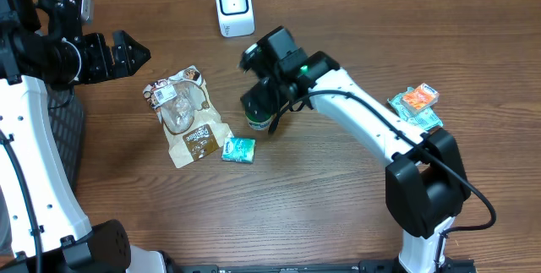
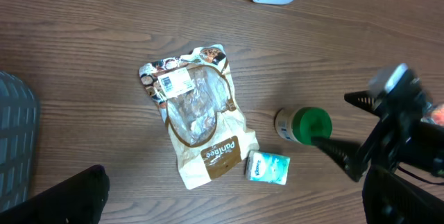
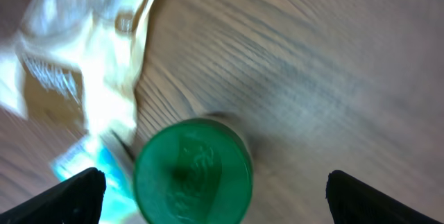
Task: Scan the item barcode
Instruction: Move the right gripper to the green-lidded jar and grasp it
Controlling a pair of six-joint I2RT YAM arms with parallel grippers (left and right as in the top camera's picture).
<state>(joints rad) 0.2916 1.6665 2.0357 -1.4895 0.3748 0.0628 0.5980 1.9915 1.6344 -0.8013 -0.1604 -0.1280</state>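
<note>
The item is a small jar (image 1: 259, 122) with a round green lid and a pale label band on its body. It stands lid up on the wooden table (image 1: 338, 214), just to the right of the brown snack pouch (image 1: 188, 117) as the overhead camera sees it, apart from the pouch. The right gripper (image 1: 264, 108) hangs directly over the jar with its jaws spread wide, one finger on each side and neither touching it. The left gripper (image 1: 127, 53) is released too, holding nothing, well off to the upper left of the pouch.

The overhead view hides most of the jar under the right wrist, showing only a sliver of green and label. The left wrist view shows the lid and a strip of the body clear of the arm, though the print is too small to read. The right wrist view looks straight down on the lid, with faint raised marking on top, but it is blurred.

A teal tissue pack (image 1: 238, 149) sits at the pouch's lower right corner. The white scanner (image 1: 234, 7) stands beyond the pouch's top end. Some small packets (image 1: 416, 104) lie far right of the pouch
</note>
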